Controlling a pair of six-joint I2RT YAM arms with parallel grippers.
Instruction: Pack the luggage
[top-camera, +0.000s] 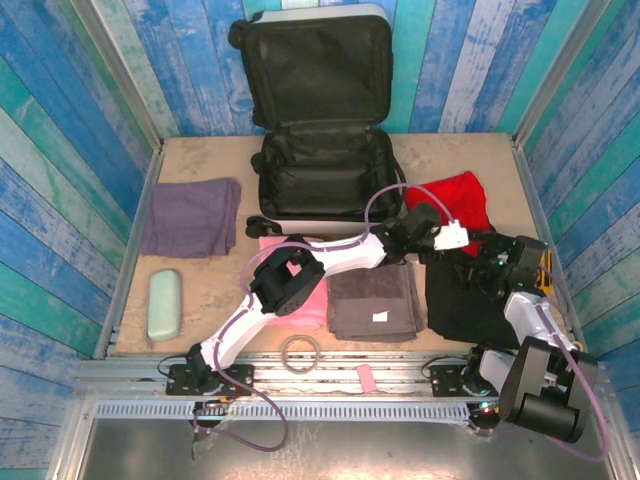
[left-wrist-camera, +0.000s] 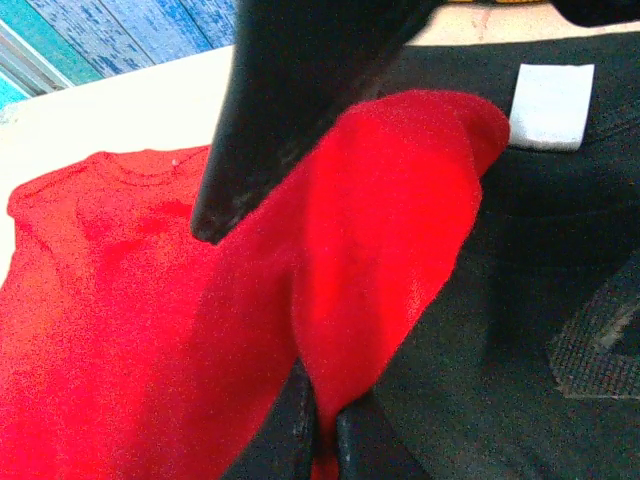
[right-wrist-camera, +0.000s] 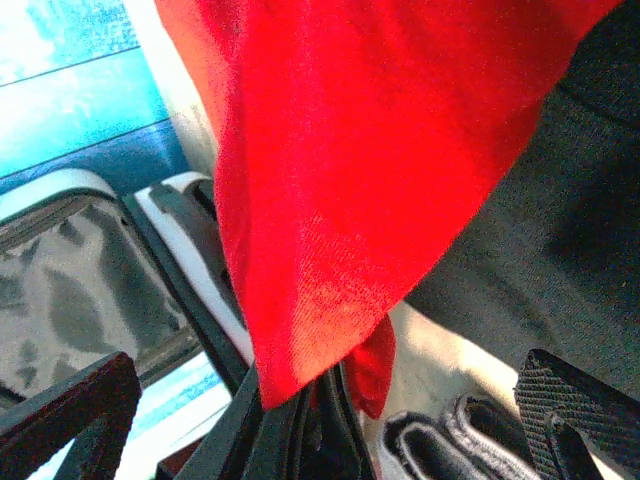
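The luggage (top-camera: 325, 185) lies open at the far middle of the tabletop (top-camera: 200, 275). It has a white hard shell and black fabric lining, its lid is propped upright against the blue plank wall (top-camera: 480, 60), and black wheels show at its corners. No writing can be read anywhere (the white tag (left-wrist-camera: 550, 105) on the black garment (left-wrist-camera: 540, 260) looks blank, and the small label (top-camera: 380, 316) on the folded grey cloth (top-camera: 372, 290) is too small to make out). The left gripper (left-wrist-camera: 322, 430) is pinched tight on a fold of the red garment (left-wrist-camera: 120, 300), just right of the luggage. The right gripper (right-wrist-camera: 325, 385) is spread wide with red cloth hanging between its jaws, and it grips nothing.
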